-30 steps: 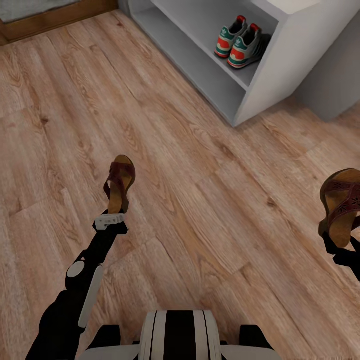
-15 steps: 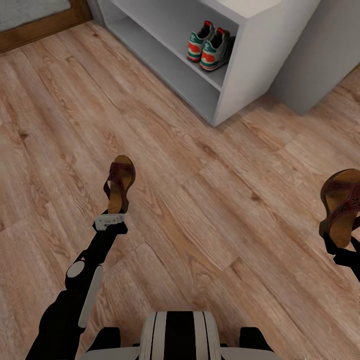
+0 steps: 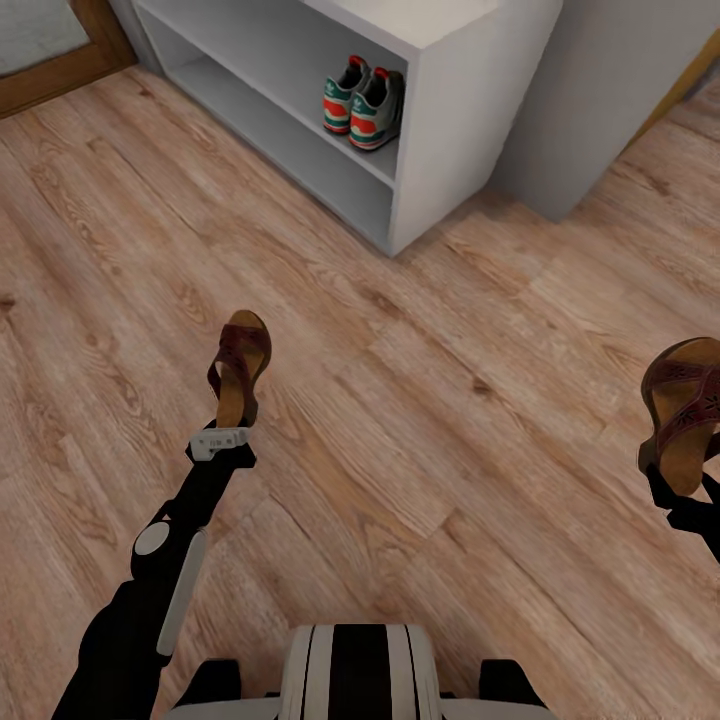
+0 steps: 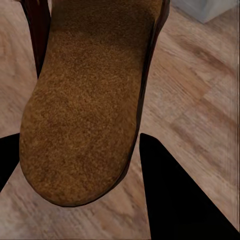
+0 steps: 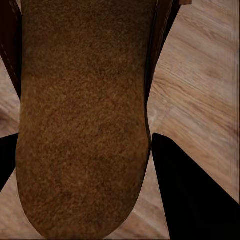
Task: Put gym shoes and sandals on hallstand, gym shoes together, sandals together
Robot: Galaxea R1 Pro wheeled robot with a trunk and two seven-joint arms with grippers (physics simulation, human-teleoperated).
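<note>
Currently, head view: the two gym shoes (image 3: 362, 95) stand side by side, touching, on the upper open shelf of the hallstand (image 3: 455, 150), at its near end, heels toward the robot. Each arm carries one sandal above the corridor floor (image 3: 430, 380). The left gripper (image 3: 228, 432) is clamped on the heel end of the left sandal (image 3: 240, 365), whose long axis runs away from the robot, toe end forward. The right gripper (image 3: 672, 487), at the frame's right margin, grips the right sandal (image 3: 686, 412) likewise, toe end up and away. The hallstand lies ahead, well apart from both grippers; judged from this view, neither arm reaches the shelf yet, and the base likely needs to close in first. Free shelf lies beside the gym shoes, toward the far end of the unit, and looks the likely spot for both sandals. Left wrist view: the tan footbed of the left sandal (image 4: 90, 100) lies lengthwise between the dark fingers (image 4: 175, 200), which flank its heel end; a grey-white corner of the hallstand (image 4: 210, 7) shows beyond the toe. Right wrist view: the right sandal (image 5: 82, 115) lies straight along the gripper axis, between the fingers (image 5: 195, 195) at its heel; plank floor (image 5: 205, 75) behind.
</note>
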